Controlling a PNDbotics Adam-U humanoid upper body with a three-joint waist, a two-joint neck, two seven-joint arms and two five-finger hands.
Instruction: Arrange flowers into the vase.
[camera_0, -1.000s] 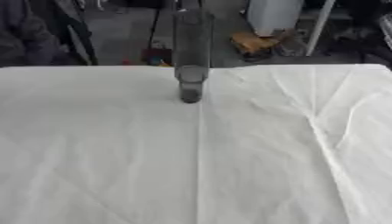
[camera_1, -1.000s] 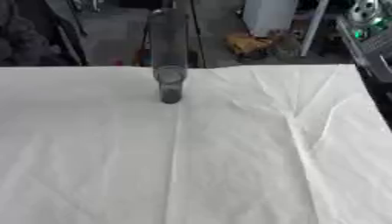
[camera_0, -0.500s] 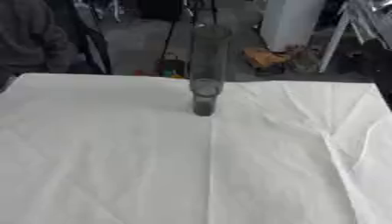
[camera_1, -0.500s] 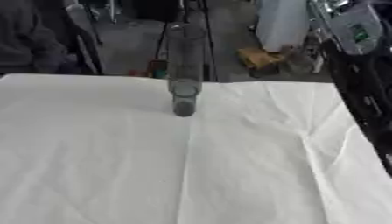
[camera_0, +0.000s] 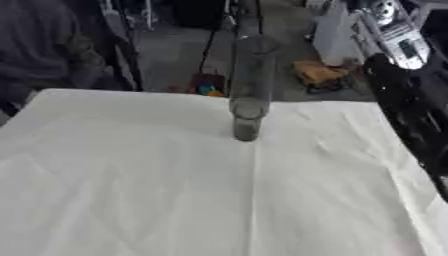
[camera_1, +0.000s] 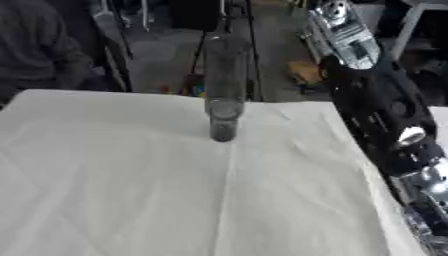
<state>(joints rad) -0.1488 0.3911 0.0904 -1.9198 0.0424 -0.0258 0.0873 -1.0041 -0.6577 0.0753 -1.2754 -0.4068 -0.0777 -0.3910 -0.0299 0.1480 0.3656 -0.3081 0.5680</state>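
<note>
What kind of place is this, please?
Probably a robotics lab or workshop: a table under a white cloth holding only a tall glass vase, the robot's right arm, and stands and cables on the floor behind.

1. A tall, clear glass vase (camera_0: 248, 90) stands upright on the white tablecloth (camera_0: 175, 190).
2. It sits toward the far edge, near the middle, on a central crease.

Only the upright vase (camera_0: 248, 95) stands on the white cloth (camera_0: 131, 190); the right arm (camera_1: 385, 120) flanks its right edge.
</note>
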